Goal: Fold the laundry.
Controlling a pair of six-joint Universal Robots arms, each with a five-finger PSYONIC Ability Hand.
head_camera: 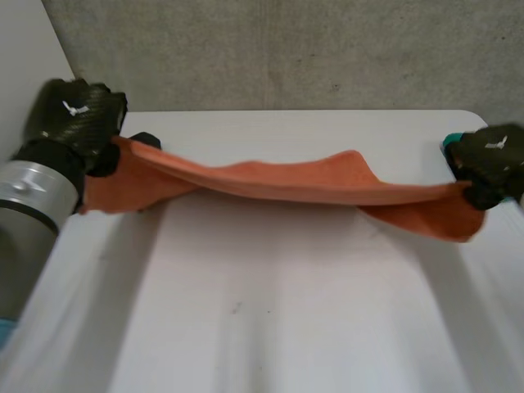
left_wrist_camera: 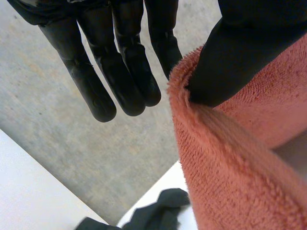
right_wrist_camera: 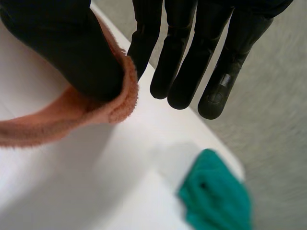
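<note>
An orange towel (head_camera: 286, 180) hangs stretched above the white table (head_camera: 270, 303), sagging a little in the middle. My left hand (head_camera: 74, 115) holds its left end and my right hand (head_camera: 491, 157) its right end. In the left wrist view the thumb (left_wrist_camera: 240, 52) pinches the towel's edge (left_wrist_camera: 230, 163) against a finger, while the other fingers (left_wrist_camera: 120, 62) stay straight. The right wrist view shows the same grip: the thumb (right_wrist_camera: 62, 43) presses the towel's end (right_wrist_camera: 81, 112) against a finger, the rest of the fingers (right_wrist_camera: 192, 52) straight.
A dark cloth (left_wrist_camera: 153, 215) lies on the table beyond my left hand, its edge visible by the towel's left end (head_camera: 146, 139). A teal cloth (right_wrist_camera: 216, 196) sits near the table's far right corner (head_camera: 449, 146). A grey wall stands behind the table.
</note>
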